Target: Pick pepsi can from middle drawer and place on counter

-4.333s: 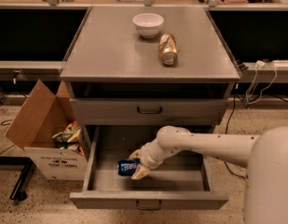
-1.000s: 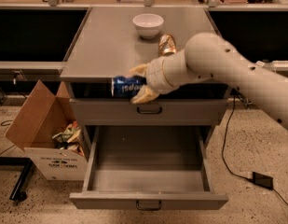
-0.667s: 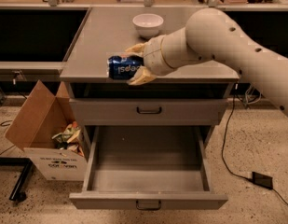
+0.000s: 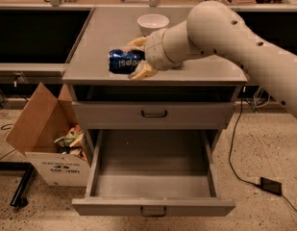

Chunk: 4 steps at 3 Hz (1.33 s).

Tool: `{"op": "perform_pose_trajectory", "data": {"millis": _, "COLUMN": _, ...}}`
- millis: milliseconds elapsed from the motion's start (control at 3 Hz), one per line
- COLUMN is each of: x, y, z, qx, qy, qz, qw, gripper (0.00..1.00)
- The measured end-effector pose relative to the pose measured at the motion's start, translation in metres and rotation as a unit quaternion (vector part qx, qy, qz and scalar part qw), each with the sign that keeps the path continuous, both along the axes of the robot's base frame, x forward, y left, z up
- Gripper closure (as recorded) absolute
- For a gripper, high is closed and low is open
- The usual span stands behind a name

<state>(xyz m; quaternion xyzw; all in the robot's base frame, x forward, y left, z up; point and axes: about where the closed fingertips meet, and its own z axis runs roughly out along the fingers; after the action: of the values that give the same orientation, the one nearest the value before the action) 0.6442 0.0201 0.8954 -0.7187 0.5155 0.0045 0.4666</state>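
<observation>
Claw (image 4: 137, 57) gripping pepsi can (image 4: 122, 61) sideways over counter (image 4: 90, 57) front-left, middle drawer (image 4: 153, 179) standing open below, white bowl (image 4: 153, 22) behind

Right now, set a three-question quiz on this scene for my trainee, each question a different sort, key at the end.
1. True or false: the wide, open grey metal middle drawer holds a can.
2. What is the arm's two-finger gripper, over the flat matte grey counter, shut on? A a red apple; B the small blue pepsi can; C a green bottle.
3. Fill in: the round white bowl rests on the ___.
Key: 1 false; 2 B; 3 counter.
</observation>
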Motion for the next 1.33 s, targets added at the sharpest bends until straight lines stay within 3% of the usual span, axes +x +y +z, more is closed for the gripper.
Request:
{"op": "perform_pose_trajectory", "data": {"millis": 667, "x": 0.072, "y": 0.031, "z": 0.015, "qx": 0.026, "qy": 0.081, "qz": -0.015, "qw": 0.9963, "gripper": 1.0}}
{"op": "perform_pose_trajectory", "data": {"millis": 1000, "x": 0.099, "y": 0.035, "z": 0.009, "qx": 0.065, "qy": 0.12, "qz": -0.029, "qw": 0.9902, "gripper": 1.0}}
{"op": "perform_pose_trajectory", "data": {"millis": 1333, "x": 0.122, "y": 0.035, "z": -0.014, "qx": 0.118, "qy": 0.174, "qz": -0.05, "qw": 0.9765, "gripper": 0.75}}
